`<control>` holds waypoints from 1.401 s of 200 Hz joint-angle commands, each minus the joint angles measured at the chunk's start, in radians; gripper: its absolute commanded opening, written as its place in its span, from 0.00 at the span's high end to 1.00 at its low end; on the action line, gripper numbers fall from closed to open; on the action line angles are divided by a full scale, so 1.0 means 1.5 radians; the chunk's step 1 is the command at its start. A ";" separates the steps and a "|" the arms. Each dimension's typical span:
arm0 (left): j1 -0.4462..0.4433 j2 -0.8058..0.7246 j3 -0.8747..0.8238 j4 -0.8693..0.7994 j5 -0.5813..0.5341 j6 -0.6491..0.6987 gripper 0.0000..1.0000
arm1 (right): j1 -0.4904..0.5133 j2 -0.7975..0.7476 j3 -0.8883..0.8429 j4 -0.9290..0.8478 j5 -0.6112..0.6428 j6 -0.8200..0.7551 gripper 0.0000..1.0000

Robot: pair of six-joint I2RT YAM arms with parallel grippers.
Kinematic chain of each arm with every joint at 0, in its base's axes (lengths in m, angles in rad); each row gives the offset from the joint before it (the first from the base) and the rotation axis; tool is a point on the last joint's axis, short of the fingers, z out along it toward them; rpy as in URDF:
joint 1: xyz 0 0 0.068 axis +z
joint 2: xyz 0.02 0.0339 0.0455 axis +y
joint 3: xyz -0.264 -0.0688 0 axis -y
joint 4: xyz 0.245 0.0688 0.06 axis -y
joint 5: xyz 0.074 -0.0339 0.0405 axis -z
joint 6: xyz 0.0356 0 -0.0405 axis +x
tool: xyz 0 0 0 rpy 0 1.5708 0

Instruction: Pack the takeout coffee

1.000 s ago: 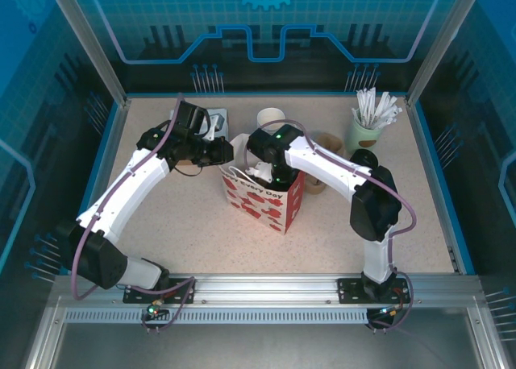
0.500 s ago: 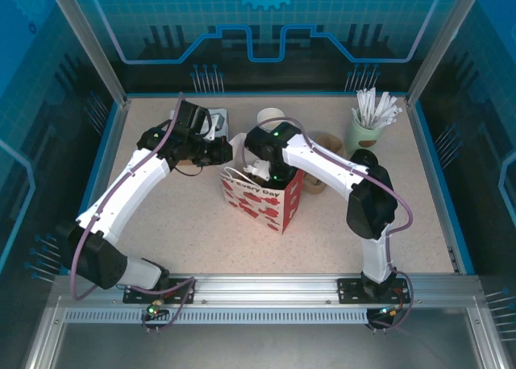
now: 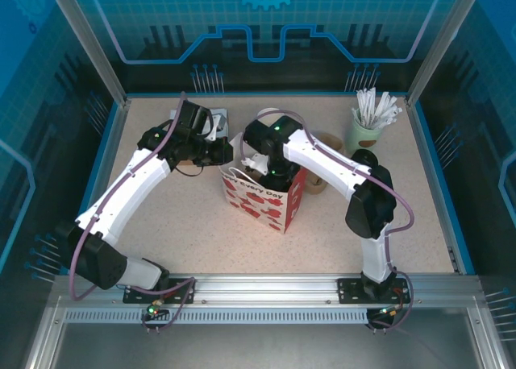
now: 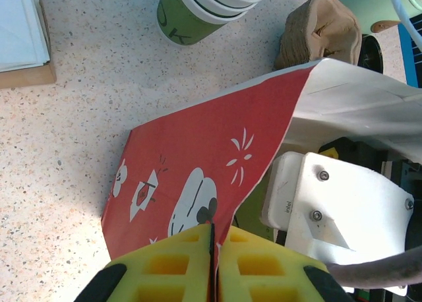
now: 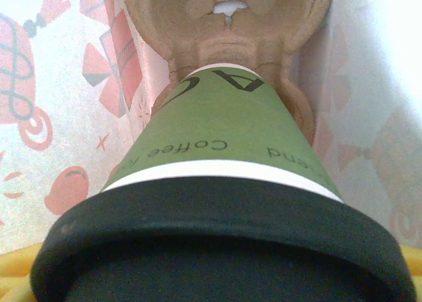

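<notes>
Pinching one wall of the paper bag (image 4: 198, 150) between pressed-together pads, the left gripper (image 4: 212, 249) is propping the mouth open at the bottom of its wrist view. The right gripper (image 3: 271, 172) is reaching into the bag at the centre of the overhead frame, clasping the takeout coffee (image 5: 217, 130), whose base appears to be above a brown pulp carrier (image 5: 224, 25). The placing step is looking unfinished. The next move is calling for lining the cup up with a carrier hole and lowering it in.
</notes>
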 commanded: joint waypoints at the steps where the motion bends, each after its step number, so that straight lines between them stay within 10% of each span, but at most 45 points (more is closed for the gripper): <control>1: -0.005 -0.010 0.019 -0.015 -0.007 0.009 0.91 | -0.003 -0.005 0.025 -0.028 -0.018 0.011 0.25; 280: -0.005 -0.005 0.019 -0.012 -0.007 0.009 0.91 | 0.002 -0.006 0.051 -0.055 -0.016 0.010 0.25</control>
